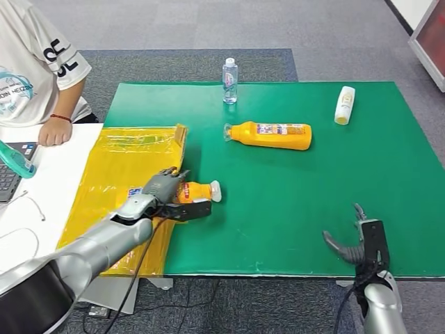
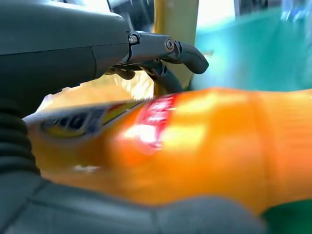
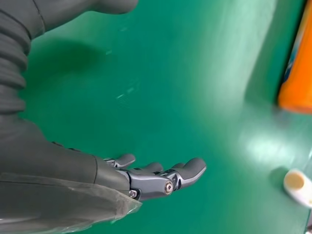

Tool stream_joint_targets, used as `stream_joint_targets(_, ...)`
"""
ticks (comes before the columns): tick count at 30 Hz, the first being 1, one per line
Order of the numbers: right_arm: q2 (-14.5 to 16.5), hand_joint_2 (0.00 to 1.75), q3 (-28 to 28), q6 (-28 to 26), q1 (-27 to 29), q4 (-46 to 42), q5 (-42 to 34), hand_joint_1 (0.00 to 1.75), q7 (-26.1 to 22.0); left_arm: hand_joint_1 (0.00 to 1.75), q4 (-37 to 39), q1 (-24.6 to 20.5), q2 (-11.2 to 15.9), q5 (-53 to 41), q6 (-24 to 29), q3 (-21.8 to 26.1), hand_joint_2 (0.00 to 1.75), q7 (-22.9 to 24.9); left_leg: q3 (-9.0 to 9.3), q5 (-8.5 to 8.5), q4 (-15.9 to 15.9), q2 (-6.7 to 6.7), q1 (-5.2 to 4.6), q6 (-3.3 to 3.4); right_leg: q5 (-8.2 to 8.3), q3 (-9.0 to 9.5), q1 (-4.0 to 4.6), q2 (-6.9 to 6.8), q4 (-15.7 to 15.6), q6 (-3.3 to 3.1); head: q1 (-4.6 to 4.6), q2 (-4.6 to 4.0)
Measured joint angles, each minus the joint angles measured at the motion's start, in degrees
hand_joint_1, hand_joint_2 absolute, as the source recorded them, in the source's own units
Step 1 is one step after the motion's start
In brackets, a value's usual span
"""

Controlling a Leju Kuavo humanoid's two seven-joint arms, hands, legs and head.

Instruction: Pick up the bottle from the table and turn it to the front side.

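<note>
The left hand (image 1: pixel 167 189) grasps the small orange bottle (image 1: pixel 197 191), lying on its side at the glossy yellow bag's (image 1: pixel 123 174) edge on the green mat (image 1: pixel 294 202). The right hand (image 1: pixel 352 240) hangs empty, fingers spread.

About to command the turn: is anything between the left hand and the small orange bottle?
Nothing visible. The left hand already grips the small orange bottle near the yellow bag's edge. The green mat beside it is bare.

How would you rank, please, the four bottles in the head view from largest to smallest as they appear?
1. Long orange bottle
2. Small orange bottle, partly hidden by the left hand
3. Clear water bottle and white bottle: alike, unsure.
</note>
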Motion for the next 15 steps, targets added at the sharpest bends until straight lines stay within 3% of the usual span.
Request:
stream_joint_targets(2,0.76,1.75,-3.18,0.96,2.67,-3.71,1.25,0.0,0.6,0.0,-6.44,2.87,-0.45,-13.51,1.04,5.39,0.0,5.26,-0.05,-0.04,0.0,-0.01,-0.01,0.05,-0.04,-0.01,-0.01,-0.03,-0.05,0.05,-0.01,0.0)
stream_joint_targets(7,2.21,1.75,-7.84,1.73,6.42,-8.84,2.0,0.0,0.86,0.0,-23.21,6.32,0.21,-30.56,-5.11,18.01,0.0,7.17,-0.14,-0.11,0.0,-0.08,-0.01,0.11,-0.16,-0.02,-0.01,-0.14,-0.08,0.11,0.0,0.0)
stream_joint_targets(11,3.36,1.75,-10.93,2.47,8.45,-11.72,2.25,0.0,0.79,0.0,-35.17,7.97,0.47,-35.95,-7.57,26.23,0.0,6.93,-0.12,-0.21,0.0,-0.07,-0.02,0.07,-0.19,-0.04,-0.01,-0.1,-0.09,0.1,-0.02,0.0)
stream_joint_targets(15,4.4,1.75,-12.86,2.88,9.14,-13.2,2.77,0.0,0.3,0.0,-42.09,9.96,0.45,-37.66,-7.79,30.47,0.0,5.21,-0.12,-0.22,0.0,-0.07,-0.02,0.08,-0.24,-0.04,-0.01,-0.11,-0.09,0.11,0.0,0.0)
